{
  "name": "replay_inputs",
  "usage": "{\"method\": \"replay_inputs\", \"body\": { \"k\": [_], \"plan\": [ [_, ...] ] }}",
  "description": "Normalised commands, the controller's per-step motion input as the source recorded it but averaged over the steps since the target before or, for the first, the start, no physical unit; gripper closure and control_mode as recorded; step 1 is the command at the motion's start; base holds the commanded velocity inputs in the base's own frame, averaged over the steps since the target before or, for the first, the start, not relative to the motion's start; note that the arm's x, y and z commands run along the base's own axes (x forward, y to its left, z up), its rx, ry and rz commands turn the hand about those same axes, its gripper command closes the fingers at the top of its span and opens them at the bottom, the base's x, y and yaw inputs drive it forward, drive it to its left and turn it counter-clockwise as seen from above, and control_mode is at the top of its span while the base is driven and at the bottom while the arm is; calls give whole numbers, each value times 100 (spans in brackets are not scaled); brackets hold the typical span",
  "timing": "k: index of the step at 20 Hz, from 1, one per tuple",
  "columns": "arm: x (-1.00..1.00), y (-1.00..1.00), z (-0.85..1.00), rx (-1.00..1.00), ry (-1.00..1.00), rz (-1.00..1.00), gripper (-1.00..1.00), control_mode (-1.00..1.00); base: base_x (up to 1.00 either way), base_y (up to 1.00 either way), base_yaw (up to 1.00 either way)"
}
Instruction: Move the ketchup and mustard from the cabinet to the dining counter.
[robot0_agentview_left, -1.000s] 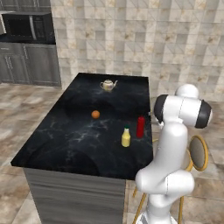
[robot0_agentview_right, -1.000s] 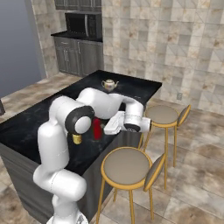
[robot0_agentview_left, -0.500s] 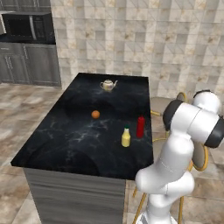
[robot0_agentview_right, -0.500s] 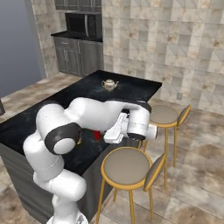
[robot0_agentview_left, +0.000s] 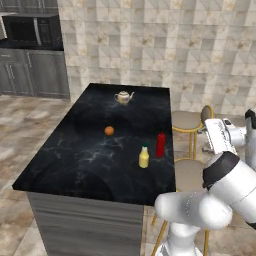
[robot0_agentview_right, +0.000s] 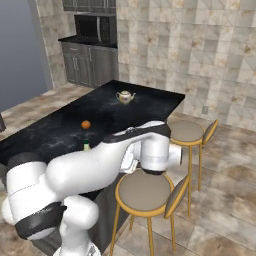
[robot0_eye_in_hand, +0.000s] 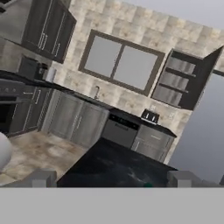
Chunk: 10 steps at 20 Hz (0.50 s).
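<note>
Ketchup (robot0_agentview_left: 160, 144), mustard (robot0_agentview_left: 144, 157) upright on dining counter (robot0_agentview_left: 75, 165), claw (robot0_eye_in_hand: 111, 177) well apart, open

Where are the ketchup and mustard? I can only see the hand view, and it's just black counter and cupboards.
Observer: Both are on the dining counter. The ketchup stands upright beside the mustard, near the edge by the stools.
Operator: Is anything else up there?
Observer: A small orange ball sits mid-counter, apart from the bottles.
Operator: Is that all?
Observer: A teapot stands at the far end.
</note>
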Motion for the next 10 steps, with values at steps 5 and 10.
{"method": "replay_inputs", "body": {
  "k": [5,10],
  "plan": [
    [-3,4,3,-3,1,0,-100,-100,0,0,0],
    [-1,0,0,0,0,0,-100,-100,0,0,0]
  ]
}}
